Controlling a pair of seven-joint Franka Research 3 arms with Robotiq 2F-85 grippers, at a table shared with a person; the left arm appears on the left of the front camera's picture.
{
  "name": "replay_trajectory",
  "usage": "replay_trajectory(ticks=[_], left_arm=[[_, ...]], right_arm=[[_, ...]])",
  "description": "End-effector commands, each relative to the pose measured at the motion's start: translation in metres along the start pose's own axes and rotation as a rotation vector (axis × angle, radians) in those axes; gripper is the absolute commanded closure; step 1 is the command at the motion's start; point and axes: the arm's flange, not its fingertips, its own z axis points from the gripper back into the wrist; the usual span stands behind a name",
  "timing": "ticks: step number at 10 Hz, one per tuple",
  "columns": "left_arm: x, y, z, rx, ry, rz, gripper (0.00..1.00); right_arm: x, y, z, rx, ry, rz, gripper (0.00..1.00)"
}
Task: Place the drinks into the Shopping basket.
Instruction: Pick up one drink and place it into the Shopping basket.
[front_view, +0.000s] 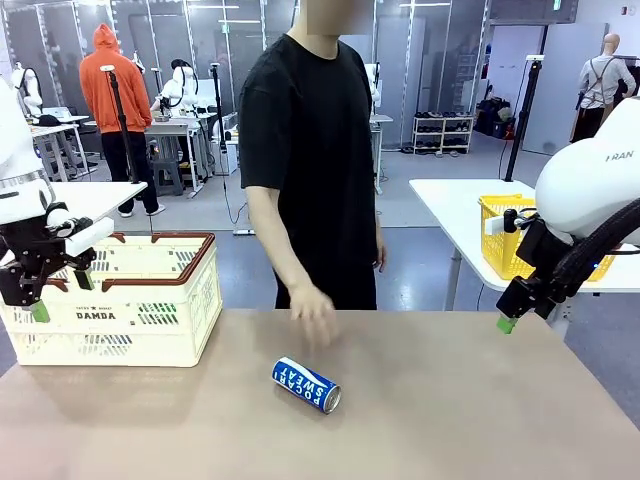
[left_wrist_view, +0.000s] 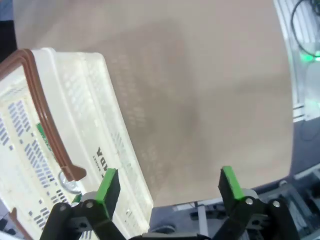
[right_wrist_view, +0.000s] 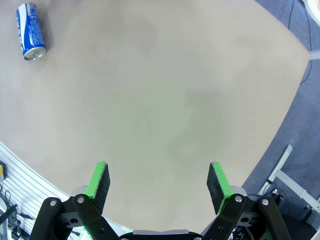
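Blue can (front_view: 306, 385) on side, well apart from right gripper (front_view: 506, 323).

A robotics lab: white tables (front_view: 440, 195), other people, grey floor.

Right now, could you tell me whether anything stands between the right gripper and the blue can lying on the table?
Nothing visible does. The open right gripper hangs above bare table, and the blue can lies on its side with open tabletop between. The person's hand hovers just behind the can, not in the path.
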Motion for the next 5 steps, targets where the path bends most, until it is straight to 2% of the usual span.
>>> replay_trajectory(ticks=[1,5], left_arm=[[-0.0027,0.0034,0.0109,0.01,0.009,0.042,0.0],[-0.0032,0.0019,0.0078,0.015,0.002,0.024,0.0]], right_arm=[[0.0004,-0.0013,0.002,0.002,0.004,0.011,0.03],[0.0004,-0.0013,0.002,0.002,0.004,0.011,0.03]])
